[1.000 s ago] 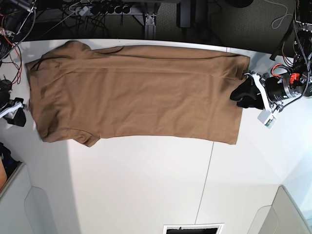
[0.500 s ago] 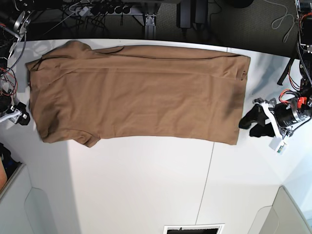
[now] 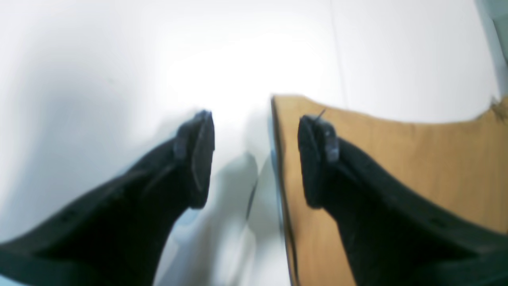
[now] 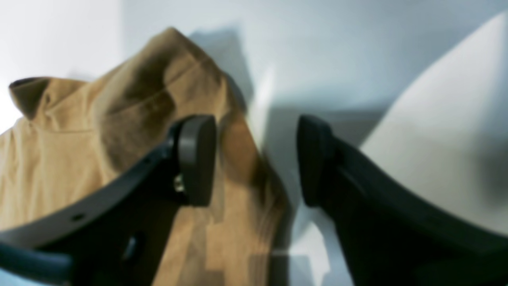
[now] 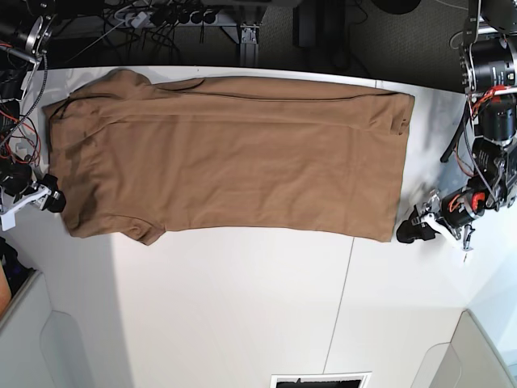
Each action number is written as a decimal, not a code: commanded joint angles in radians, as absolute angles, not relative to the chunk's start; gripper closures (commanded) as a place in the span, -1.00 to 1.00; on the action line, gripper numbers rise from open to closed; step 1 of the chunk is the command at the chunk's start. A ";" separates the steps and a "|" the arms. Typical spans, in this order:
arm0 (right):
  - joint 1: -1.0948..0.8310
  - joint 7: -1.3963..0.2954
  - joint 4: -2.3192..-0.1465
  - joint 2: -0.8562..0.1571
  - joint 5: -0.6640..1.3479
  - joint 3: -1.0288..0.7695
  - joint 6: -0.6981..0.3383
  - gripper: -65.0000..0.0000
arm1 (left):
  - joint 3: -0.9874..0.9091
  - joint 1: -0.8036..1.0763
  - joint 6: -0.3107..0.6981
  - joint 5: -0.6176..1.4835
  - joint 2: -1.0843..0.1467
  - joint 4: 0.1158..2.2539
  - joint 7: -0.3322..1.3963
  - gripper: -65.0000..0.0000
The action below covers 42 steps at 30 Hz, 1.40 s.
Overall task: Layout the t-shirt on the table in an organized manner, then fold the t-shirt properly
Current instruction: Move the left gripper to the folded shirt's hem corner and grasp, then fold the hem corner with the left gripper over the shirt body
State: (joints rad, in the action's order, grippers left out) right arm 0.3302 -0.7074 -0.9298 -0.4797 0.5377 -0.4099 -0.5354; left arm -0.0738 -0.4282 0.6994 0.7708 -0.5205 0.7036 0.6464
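While the tan-brown t-shirt [image 5: 226, 153] lies spread flat along the far half of the white surface [image 5: 258, 307], both arms sit low at its two ends. Shirt runs lengthwise across the base view: sleeves and neckline toward that view's left, hem toward its right, one short sleeve [image 5: 141, 229] jutting out on the near side. Fabric mostly smooth, with a long faint crease near the far edge. Left pincer [image 5: 408, 230] rests just beside the near hem corner; left wrist view shows its jaws apart with nothing between them, one black finger [image 3: 317, 159] over the cloth edge, the other over bare surface, hem edge running between the two. Right pincer [image 5: 50, 198] is at the shoulder-end edge of the shirt; right wrist view shows it also spread and empty, one finger [image 4: 194, 159] above a rumpled, raised fold of fabric [image 4: 158, 87], the other above the bare surface. Contact between fingers and cloth cannot be judged, both wrist views being blurred. Thin dark seam line [image 5: 346, 299] crosses the surface on the near side of the shirt
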 commanded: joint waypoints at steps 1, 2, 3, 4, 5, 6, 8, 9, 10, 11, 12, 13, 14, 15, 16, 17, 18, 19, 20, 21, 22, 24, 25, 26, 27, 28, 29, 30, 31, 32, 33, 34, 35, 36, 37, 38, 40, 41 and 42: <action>0.349 -0.709 -0.943 -0.500 0.542 -0.413 -0.538 -0.01 | -0.076 -0.450 0.698 0.773 -0.522 0.700 0.655 -0.12; 0.349 -0.713 -0.943 -0.500 0.543 -0.413 -0.539 -0.01 | -0.076 -0.455 0.698 0.773 -0.511 0.699 0.660 -0.12; 0.349 -0.715 -0.943 -0.500 0.543 -0.413 -0.539 -0.01 | -0.073 -0.458 0.698 0.772 -0.502 0.699 0.666 -0.12; 0.349 -0.715 -0.943 -0.500 0.543 -0.413 -0.539 -0.01 | -0.066 -0.460 0.698 0.772 -0.495 0.699 0.676 -0.12; 0.349 -0.715 -0.943 -0.500 0.544 -0.413 -0.539 -0.01 | -0.056 -0.463 0.698 0.773 -0.487 0.699 0.685 -0.12; 0.349 -0.716 -0.943 -0.500 0.548 -0.413 -0.539 -0.01 | -0.043 -0.463 0.698 0.773 -0.482 0.699 0.697 -0.12; 0.349 -0.723 -0.943 -0.500 0.572 -0.413 -0.548 0.00 | -0.007 -0.463 0.698 0.772 -0.476 0.699 0.712 -0.12; 0.349 -0.730 -0.943 -0.500 0.584 -0.413 -0.553 0.00 | 0.015 -0.463 0.698 0.772 -0.477 0.699 0.715 -0.12; 0.349 -0.735 -0.943 -0.500 0.593 -0.413 -0.556 0.00 | 0.036 -0.463 0.698 0.771 -0.477 0.699 0.721 -0.12; 0.349 -0.738 -0.943 -0.500 0.600 -0.411 -0.558 0.00 | 0.053 -0.463 0.698 0.768 -0.477 0.699 0.731 -0.12; 0.349 -0.738 -0.943 -0.500 0.603 -0.410 -0.558 0.00 | 0.068 -0.463 0.698 0.769 -0.477 0.699 0.743 -0.12; 0.349 -0.739 -0.943 -0.498 0.603 -0.410 -0.559 0.00 | 0.083 -0.463 0.698 0.768 -0.477 0.700 0.754 -0.12; 0.349 -0.741 -0.943 -0.498 0.603 -0.410 -0.559 0.00 | 0.098 -0.463 0.698 0.768 -0.477 0.700 0.762 -0.12; 0.349 -0.742 -0.943 -0.496 0.604 -0.408 -0.561 0.00 | 0.109 -0.463 0.698 0.768 -0.477 0.700 0.770 -0.12; 0.349 -0.743 -0.943 -0.496 0.607 -0.402 -0.572 0.00 | 0.118 -0.462 0.698 0.765 -0.477 0.700 0.776 -0.10; 0.349 -0.747 -0.943 -0.496 0.611 -0.396 -0.574 0.00 | 0.125 -0.462 0.698 0.765 -0.477 0.700 0.782 -0.03; 0.349 -0.752 -0.944 -0.496 0.614 -0.387 -0.574 0.00 | 0.129 -0.463 0.698 0.765 -0.477 0.700 0.791 0.06; 0.349 -0.757 -0.944 -0.496 0.614 -0.376 -0.574 0.01 | 0.131 -0.463 0.698 0.765 -0.477 0.700 0.802 0.15; 0.349 -0.760 -0.944 -0.496 0.614 -0.363 -0.574 0.05 | 0.131 -0.463 0.698 0.765 -0.477 0.700 0.817 0.23; 0.349 -0.764 -0.944 -0.496 0.614 -0.350 -0.574 0.14 | 0.131 -0.463 0.698 0.765 -0.477 0.700 0.829 0.33; 0.349 -0.766 -0.944 -0.496 0.613 -0.339 -0.573 0.29 | 0.131 -0.463 0.698 0.766 -0.478 0.700 0.838 0.39; 0.349 -0.767 -0.945 -0.496 0.614 -0.324 -0.573 0.69 | 0.131 -0.463 0.698 0.767 -0.484 0.700 0.850 0.56; 0.349 -0.767 -0.947 -0.496 0.614 -0.322 -0.573 0.90 | 0.131 -0.463 0.698 0.772 -0.488 0.701 0.859 0.70; 0.350 -0.767 -0.949 -0.496 0.614 -0.322 -0.572 1.00 | 0.131 -0.463 0.698 0.792 -0.496 0.703 0.876 0.85; 0.350 -0.767 -0.954 -0.498 0.614 -0.322 -0.572 1.00 | 0.131 -0.463 0.698 0.829 -0.504 0.708 0.901 0.98; 0.351 -0.767 -0.963 -0.499 0.614 -0.323 -0.572 1.00 | 0.131 -0.463 0.698 0.877 -0.514 0.718 0.934 1.00; 0.352 -0.768 -0.973 -0.501 0.614 -0.323 -0.572 1.00 | 0.131 -0.463 0.698 0.925 -0.524 0.731 0.972 1.00; 0.352 -0.768 -0.988 -0.502 0.614 -0.323 -0.572 1.00 | 0.131 -0.462 0.698 0.970 -0.535 0.751 1.014 1.00; 0.352 -0.776 -1.007 -0.502 0.614 -0.323 -0.572 1.00 | 0.131 -0.462 0.698 1.015 -0.547 0.775 1.063 1.00; 0.352 -0.795 -1.029 -0.502 0.614 -0.323 -0.573 1.00 | 0.131 -0.462 0.698 1.062 -0.558 0.802 1.114 1.00; 0.352 -0.820 -1.054 -0.501 0.614 -0.323 -0.573 1.00 | 0.131 -0.462 0.698 1.109 -0.569 0.833 1.163 1.00; 0.351 -0.846 -1.079 -0.501 0.614 -0.323 -0.573 1.00 | 0.131 -0.462 0.698 1.156 -0.580 0.865 1.209 1.00; 0.351 -0.871 -1.103 -0.501 0.618 -0.323 -0.573 1.00 | 0.131 -0.462 0.698 1.201 -0.588 0.897 1.255 1.00; 0.350 -0.896 -1.124 -0.502 0.624 -0.323 -0.573 1.00 | 0.131 -0.462 0.698 1.248 -0.596 0.928 1.307 1.00; 0.346 -0.918 -1.145 -0.504 0.637 -0.323 -0.573 1.00 | 0.131 -0.462 0.698 1.300 -0.603 0.955 1.363 1.00; 0.339 -0.932 -1.168 -0.504 0.651 -0.323 -0.574 1.00 | 0.131 -0.459 0.698 1.355 -0.610 0.978 1.396 1.00; 0.314 -0.946 -1.218 -0.504 0.663 -0.323 -0.574 1.00 | 0.131 -0.450 0.698 1.444 -0.630 1.009 1.396 1.00; 0.298 -0.952 -1.240 -0.504 0.662 -0.323 -0.573 1.00 | 0.131 -0.445 0.698 1.472 -0.641 1.021 1.396 1.00; 0.281 -0.957 -1.261 -0.505 0.662 -0.323 -0.574 1.00 | 0.131 -0.441 0.698 1.484 -0.654 1.029 1.396 1.00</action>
